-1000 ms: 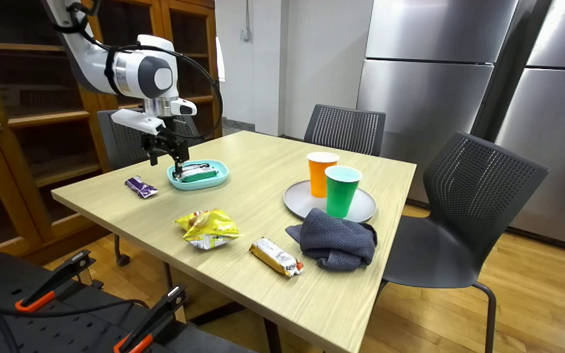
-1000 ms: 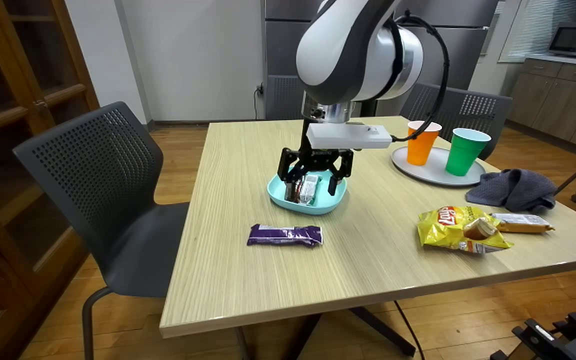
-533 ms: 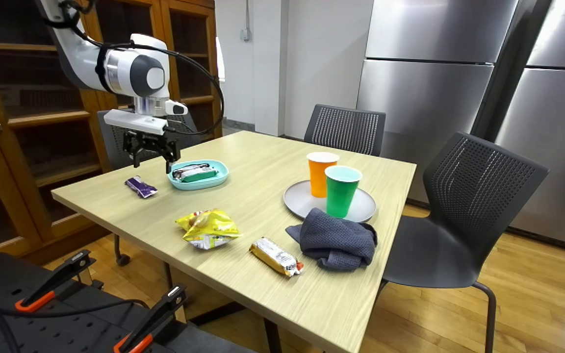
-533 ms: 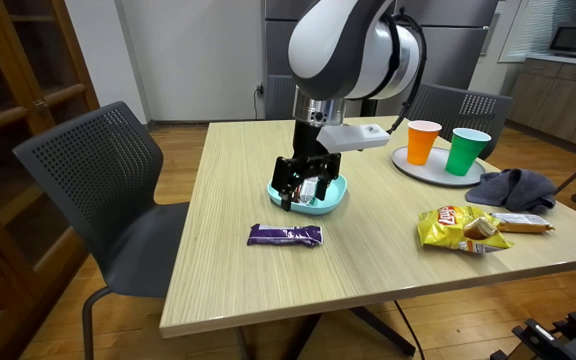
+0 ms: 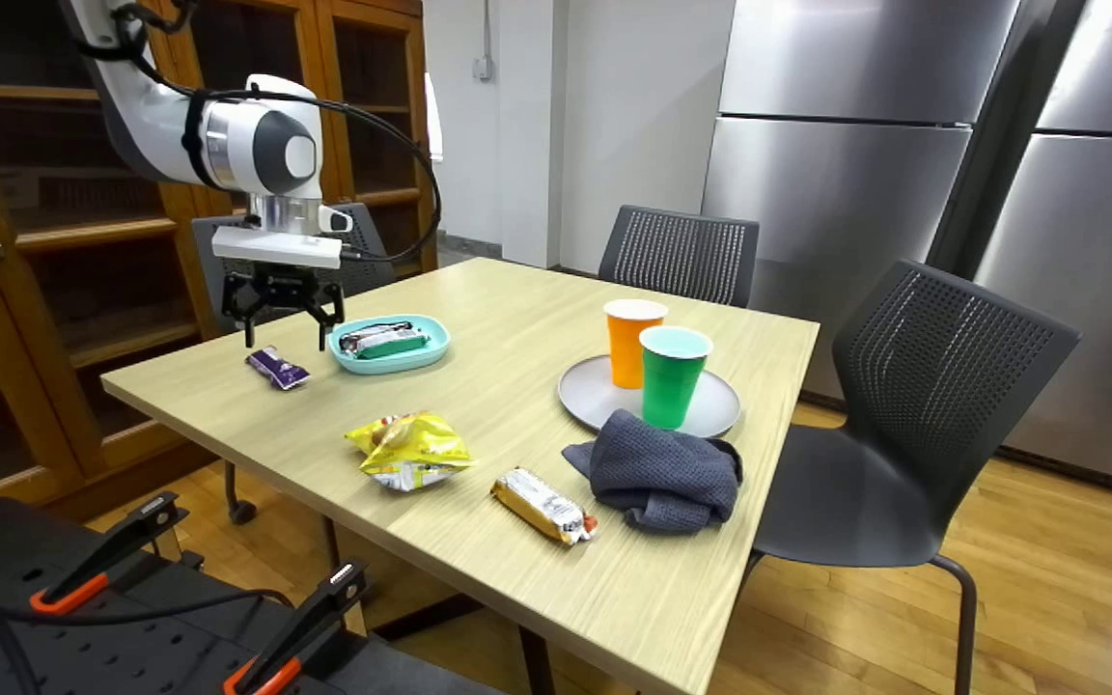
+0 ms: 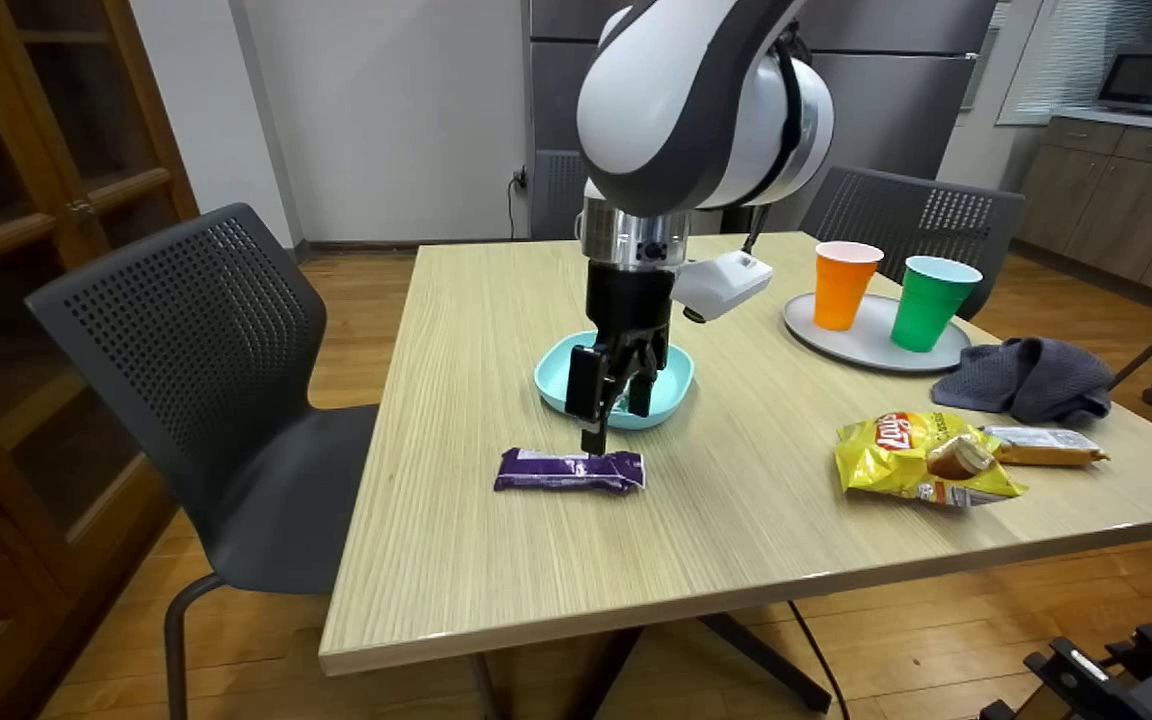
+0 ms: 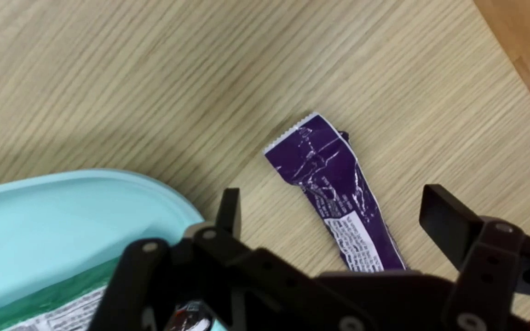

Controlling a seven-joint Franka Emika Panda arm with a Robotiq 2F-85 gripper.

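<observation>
My gripper [image 7: 333, 202] is open over the table with nothing between its fingers. Below it lies a purple wrapped bar [image 7: 329, 170], which passes between the two fingers in the wrist view; its lower end is hidden by the gripper body. In both exterior views the gripper [image 5: 286, 338] hangs above the bar [image 6: 570, 471], apart from it as far as I can see. Close beside stands a light blue tray [image 7: 108, 197]. Inside it are a green and white wrapped bar [image 5: 394, 345] and a dark brown wrapper [image 7: 189, 317], partly covered by the gripper in the wrist view.
A yellow chip bag [image 5: 411, 451], a gold wrapped bar [image 5: 543, 504] and a dark cloth [image 5: 667, 473] lie on the table. A grey plate [image 5: 580, 391] bears an orange cup [image 5: 625, 357] and a green cup [image 5: 672, 381]. Chairs [image 6: 196, 400] stand around the table.
The gripper has moved from over the tray to above the purple bar and has turned about its vertical axis. Its jaws have stayed open; the objects have not moved.
</observation>
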